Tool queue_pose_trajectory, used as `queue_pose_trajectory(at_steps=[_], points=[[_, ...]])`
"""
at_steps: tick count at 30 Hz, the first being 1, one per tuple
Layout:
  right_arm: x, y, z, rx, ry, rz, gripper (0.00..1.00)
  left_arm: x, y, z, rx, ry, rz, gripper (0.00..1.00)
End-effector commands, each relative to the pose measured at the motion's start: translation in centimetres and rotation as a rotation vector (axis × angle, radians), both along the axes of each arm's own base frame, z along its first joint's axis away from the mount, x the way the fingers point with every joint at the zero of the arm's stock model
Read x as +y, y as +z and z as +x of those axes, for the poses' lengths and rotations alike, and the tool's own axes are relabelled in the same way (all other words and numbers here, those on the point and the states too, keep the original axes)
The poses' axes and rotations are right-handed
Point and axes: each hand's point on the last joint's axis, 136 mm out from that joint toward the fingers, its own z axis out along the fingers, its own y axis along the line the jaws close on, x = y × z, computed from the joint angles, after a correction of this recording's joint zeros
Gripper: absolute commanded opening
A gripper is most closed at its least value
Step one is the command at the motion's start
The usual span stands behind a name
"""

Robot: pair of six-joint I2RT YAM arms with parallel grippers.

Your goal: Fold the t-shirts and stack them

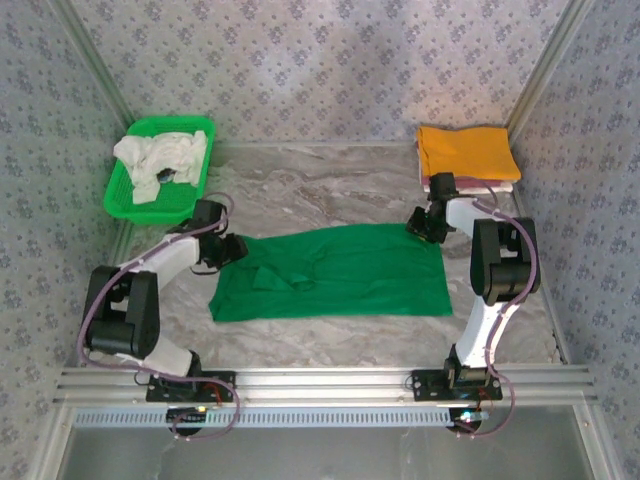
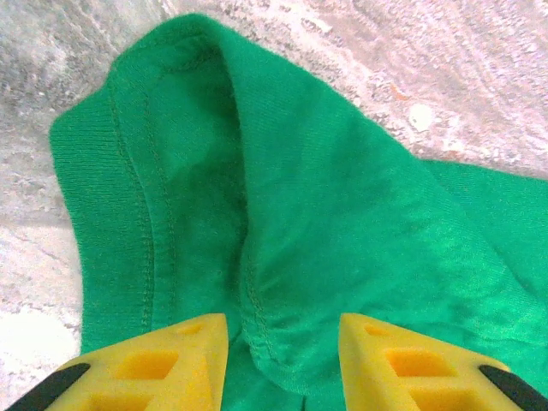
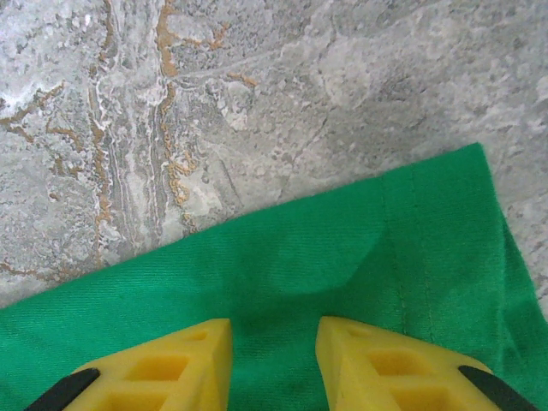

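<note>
The green t-shirt (image 1: 340,272) is judged to be light, soft and limp. It will sag and wrinkle when it is lifted, and a thin single layer can slip out of smooth fingers. A stitched edge is therefore thought to be the best place for taking hold, because the cloth is thicker there.

The shirt is spread flat on the table (image 1: 330,180), between the two grippers. Under the left gripper (image 2: 282,330) a raised fold with a ribbed, double-stitched border is seen, running between the fingers and away ahead of them. The yellow fingers are held apart, and the cloth is not pressed by them. Under the right gripper (image 3: 274,334) the flat hem corner is found. Bare marble lies just ahead of the fingertips, and these fingers are spread as well.

In the top view, the left arm is bent sharply at the elbow, and its gripper (image 1: 232,250) is lowered onto the shirt's corner. The right arm is raised up steeply, and its gripper (image 1: 418,225) is turned down onto the opposite far corner. A folded orange-yellow shirt (image 1: 465,150) lies just beyond the right gripper. Whitish shirts (image 1: 160,155) are heaped in a green basket (image 1: 120,195) beyond the left one.
</note>
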Motion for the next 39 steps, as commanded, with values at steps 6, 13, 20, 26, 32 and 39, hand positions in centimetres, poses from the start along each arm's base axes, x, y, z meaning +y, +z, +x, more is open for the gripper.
queue_pose_trajectory(at_steps=[6,13,20,26,32,39], points=[[-1.1,-3.0,-2.7,0.126,-0.019,-0.035,0.36,-1.1,0.2,1.7,-0.028,-0.038,-0.029,0.15],[-1.3,-3.1,-2.8,0.132,-0.026,-0.04,0.36,-1.0,2.3,2.8,-0.07,-0.037,-0.024,0.0],[-1.6,-3.3,-3.2,0.149,-0.041,-0.038,0.36,0.1,3.4,4.9,-0.099,-0.032,0.006,0.0],[-2.0,-3.3,-3.4,0.16,-0.065,-0.035,0.35,1.5,2.2,7.2,-0.074,-0.042,0.041,0.0],[-2.2,-3.3,-3.3,0.157,-0.072,-0.034,0.35,1.6,0.5,7.3,-0.027,-0.057,0.054,0.28],[-2.2,-2.6,-2.9,0.145,-0.069,-0.038,0.36,2.3,5.0,5.7,-0.115,-0.026,0.088,0.48]])
